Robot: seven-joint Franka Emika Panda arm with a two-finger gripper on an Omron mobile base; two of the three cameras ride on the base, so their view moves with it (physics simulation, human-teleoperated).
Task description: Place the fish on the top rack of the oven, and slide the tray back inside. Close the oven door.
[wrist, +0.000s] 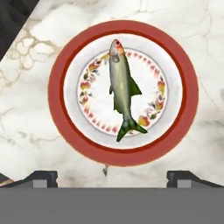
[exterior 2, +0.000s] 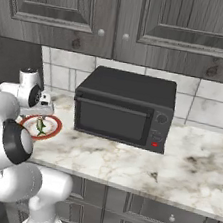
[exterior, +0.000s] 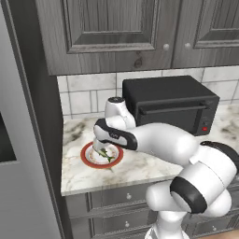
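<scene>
The fish [wrist: 122,94], slender and grey-green with a reddish snout, lies on a white plate with a red rim [wrist: 57,96] on the marble counter. From the base views the fish [exterior: 108,155] [exterior 2: 41,126] is small, at the counter's left end. My gripper [wrist: 112,177] hangs straight above the plate, open, its fingertips [wrist: 41,177] wide apart with nothing between them. The hand [exterior: 103,150] [exterior 2: 38,115] hovers just over the plate [exterior: 86,156] [exterior 2: 56,125]. The oven, its top rack, the tray and the oven door are out of view.
A small black countertop box [exterior: 170,105] [exterior 2: 124,108] stands on the marble counter [exterior: 140,168] right of the plate. Dark wood cabinets [exterior: 112,32] hang above. A tall grey panel [exterior: 28,177] bounds the counter's left end. Drawers [exterior 2: 168,215] run below.
</scene>
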